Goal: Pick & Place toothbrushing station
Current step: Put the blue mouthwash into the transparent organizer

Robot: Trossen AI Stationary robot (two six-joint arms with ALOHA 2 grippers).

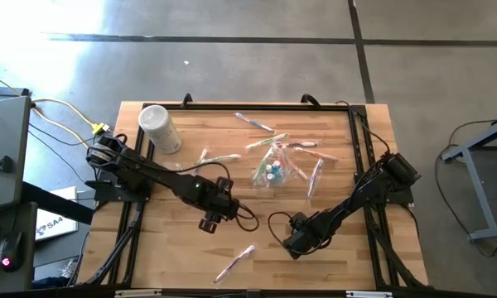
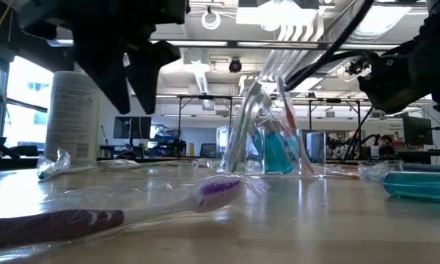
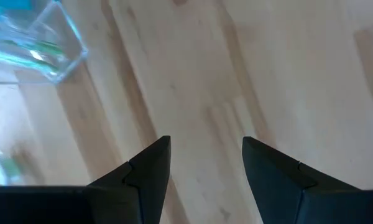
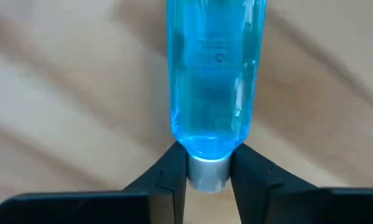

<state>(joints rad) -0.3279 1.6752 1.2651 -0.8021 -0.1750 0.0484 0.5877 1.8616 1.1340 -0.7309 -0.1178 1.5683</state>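
The toothbrushing station (image 1: 269,172), a clear plastic holder with toothbrushes standing in it, rests on its base mid-table; it also shows in the low view (image 2: 271,147) and at the corner of the left wrist view (image 3: 50,43). My left gripper (image 1: 211,220) hangs open above bare wood, to the near left of the station; its fingers (image 3: 146,168) have nothing between them. My right gripper (image 1: 294,245) is near the front edge, shut on a blue see-through bottle (image 4: 214,74) that lies on its side (image 2: 422,183). My right gripper pinches the blue bottle's silver cap end (image 4: 206,175) between its two fingers, one on each side. The fingers come from above, pointing down, and lie across the bottle's length. The bottle lies flat on the wood, its body stretching away from the fingers.
A white cylindrical tub (image 1: 159,128) stands at the far left. Several wrapped toothbrushes lie scattered around the station (image 1: 302,149), and one purple toothbrush (image 2: 132,209) lies near the front edge (image 1: 234,263). Black rails run along the table's sides (image 1: 366,157).
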